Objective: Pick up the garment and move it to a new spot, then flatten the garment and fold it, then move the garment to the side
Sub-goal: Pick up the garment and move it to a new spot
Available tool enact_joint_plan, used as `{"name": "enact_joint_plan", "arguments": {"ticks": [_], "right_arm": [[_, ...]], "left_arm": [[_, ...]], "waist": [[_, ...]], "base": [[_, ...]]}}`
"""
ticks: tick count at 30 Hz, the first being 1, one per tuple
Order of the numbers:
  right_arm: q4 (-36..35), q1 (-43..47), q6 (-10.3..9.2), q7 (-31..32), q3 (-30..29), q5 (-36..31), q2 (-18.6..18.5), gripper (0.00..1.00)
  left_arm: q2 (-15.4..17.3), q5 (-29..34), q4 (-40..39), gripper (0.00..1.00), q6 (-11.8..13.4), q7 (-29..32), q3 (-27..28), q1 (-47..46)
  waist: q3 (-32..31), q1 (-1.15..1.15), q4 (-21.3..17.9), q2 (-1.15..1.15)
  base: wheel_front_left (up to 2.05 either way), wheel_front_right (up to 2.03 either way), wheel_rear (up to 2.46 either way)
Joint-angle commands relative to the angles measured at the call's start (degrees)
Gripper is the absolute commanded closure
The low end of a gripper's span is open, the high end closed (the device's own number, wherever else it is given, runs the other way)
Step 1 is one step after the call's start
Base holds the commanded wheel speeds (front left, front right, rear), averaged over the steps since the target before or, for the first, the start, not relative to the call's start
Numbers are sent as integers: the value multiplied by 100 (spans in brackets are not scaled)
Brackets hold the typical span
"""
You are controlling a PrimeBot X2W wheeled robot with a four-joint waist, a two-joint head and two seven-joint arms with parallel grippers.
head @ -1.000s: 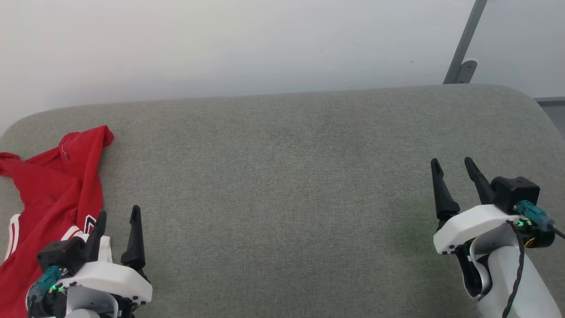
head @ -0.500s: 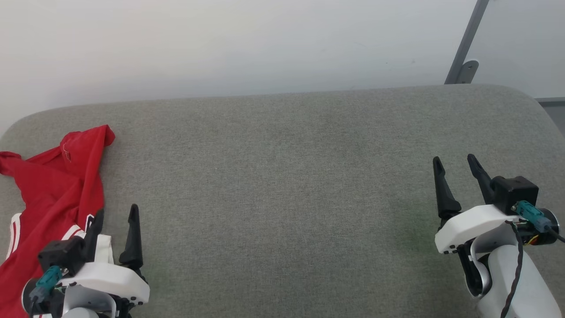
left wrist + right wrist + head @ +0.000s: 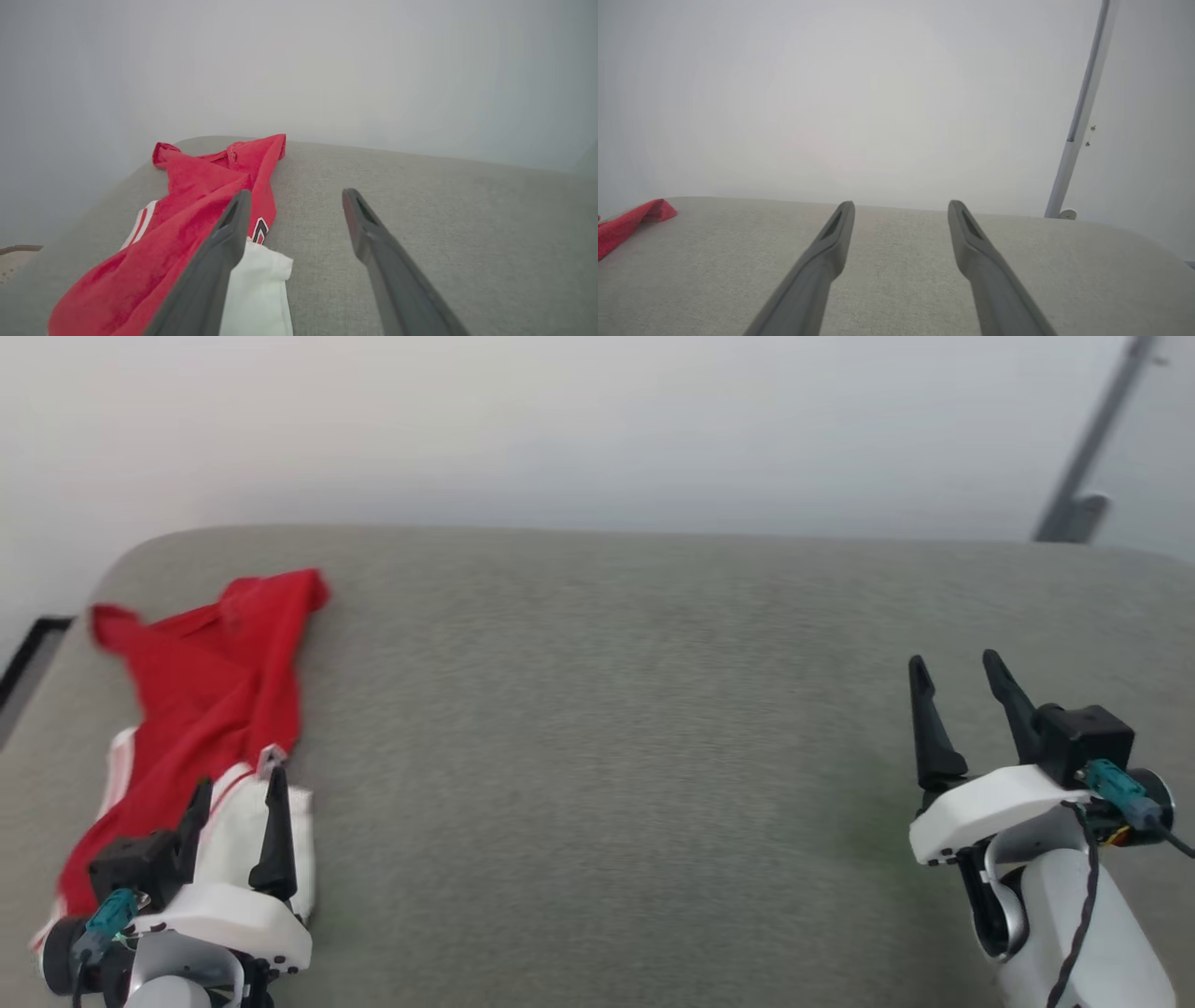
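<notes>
Pickup not yet begun: left gripper [image 3: 240, 782] and right gripper [image 3: 954, 660] both gape empty, so the left probably needs to drop and pinch the crumpled red T-shirt [image 3: 224, 681] beside it.

The red, white-sleeved garment [image 3: 210, 709] lies crumpled at the cushion's left end.

The red garment [image 3: 215, 681] lies crumpled at the worktop's [image 3: 597, 756] left end. The left gripper [image 3: 240, 782], fingers [image 3: 276, 840] spread, is over its white sleeve [image 3: 233, 826]. The right gripper [image 3: 954, 660], fingers also spread, hangs over bare grey fabric, well apart from the garment.
</notes>
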Motion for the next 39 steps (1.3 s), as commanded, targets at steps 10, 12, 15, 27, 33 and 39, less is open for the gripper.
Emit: {"name": "enact_joint_plan", "arguments": {"ticks": [10,12,15,27,33,39], "right_arm": [[-31,-49,-2,-106,480,-69,189,0],[-15,3,-2,-106,609,2,217,0],[9,37,-2,-106,851,133,225,0],[282,-510,-2,-106,1900,675,219,0],[257,-377,-2,-106,1654,538,217,0],[161,-500,-2,-106,1616,344,217,0]], "left_arm": [[-126,449,-135,0,56,-108,386,248],[-200,491,-210,0,85,-103,450,336],[-265,534,-280,0,120,-102,538,467],[-560,466,-749,0,199,-102,1041,917],[-414,586,-505,0,26,-103,653,432],[324,170,164,0,-42,-39,-154,-794]], "waist": [[8,0,1663,0],[-20,0,1911,0],[-35,0,2229,0],[155,0,2362,0],[201,0,2279,0],[689,0,1642,0]], "base": [[0,0,0],[0,0,0],[0,0,0],[0,0,0],[0,0,0],[0,0,0]]}}
